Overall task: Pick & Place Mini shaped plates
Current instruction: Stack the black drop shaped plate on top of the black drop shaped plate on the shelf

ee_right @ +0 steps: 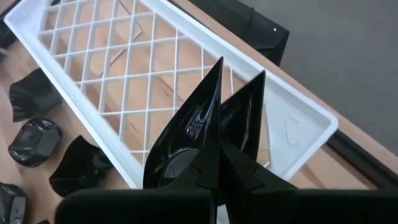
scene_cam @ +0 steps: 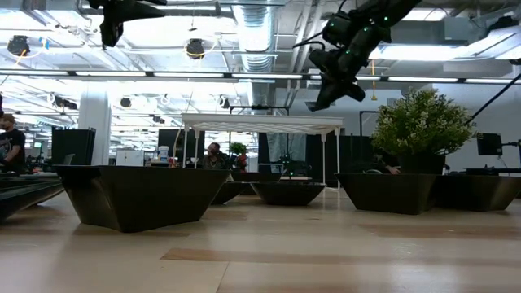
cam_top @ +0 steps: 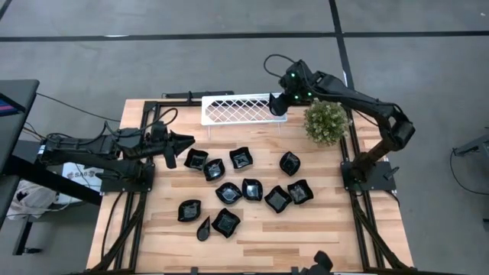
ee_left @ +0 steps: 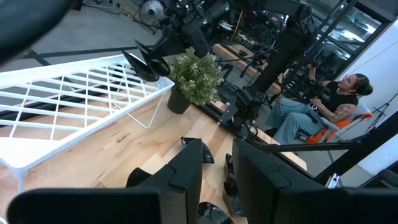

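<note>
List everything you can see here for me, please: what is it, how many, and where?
Mini plates on the table: eleven, glossy black, scattered across the middle of the table.
Held mini plate: one, glossy black, in the right gripper above the tray.
Tray: one, white lattice, at the table's far edge.
Plant: one, green and bushy, beside the tray's right end.
Table: one, light wood.
People: three, in the room beyond the table.
Left gripper: dark, open and empty, over the table's left side.
Right gripper: dark, shut on the held mini plate, over the tray's right end.
</note>
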You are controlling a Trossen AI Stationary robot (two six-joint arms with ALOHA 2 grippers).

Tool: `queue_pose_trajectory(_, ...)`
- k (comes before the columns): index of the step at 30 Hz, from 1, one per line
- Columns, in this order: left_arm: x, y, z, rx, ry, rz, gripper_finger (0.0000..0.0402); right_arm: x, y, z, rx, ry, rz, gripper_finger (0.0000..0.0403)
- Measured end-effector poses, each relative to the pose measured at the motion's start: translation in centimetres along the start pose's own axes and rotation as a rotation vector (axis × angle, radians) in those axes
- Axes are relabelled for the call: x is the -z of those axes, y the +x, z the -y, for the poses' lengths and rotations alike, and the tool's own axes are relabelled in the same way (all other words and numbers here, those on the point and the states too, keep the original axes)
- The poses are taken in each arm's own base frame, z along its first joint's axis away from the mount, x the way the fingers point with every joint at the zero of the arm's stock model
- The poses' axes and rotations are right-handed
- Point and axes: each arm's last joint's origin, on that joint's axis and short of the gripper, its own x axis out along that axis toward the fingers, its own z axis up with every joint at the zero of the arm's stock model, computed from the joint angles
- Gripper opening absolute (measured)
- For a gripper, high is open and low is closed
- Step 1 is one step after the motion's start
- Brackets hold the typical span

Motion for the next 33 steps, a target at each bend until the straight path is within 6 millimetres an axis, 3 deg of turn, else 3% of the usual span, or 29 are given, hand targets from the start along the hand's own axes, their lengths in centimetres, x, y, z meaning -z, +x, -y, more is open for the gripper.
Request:
queue_pose_trajectory(14, 0.0, 0.0, 0.0, 0.003, -0.028, 0.005, 0.009, 0.2, 2.2, 0.9, 0.018, -0.024, -0.051, 0.0006)
queue_pose_trajectory(33, -0.1, 0.0, 0.0, 0.003, -0.029, 0.005, 0.009, 0.1, 2.2, 0.8, 0.023, 0.026, -0.043, 0.0004)
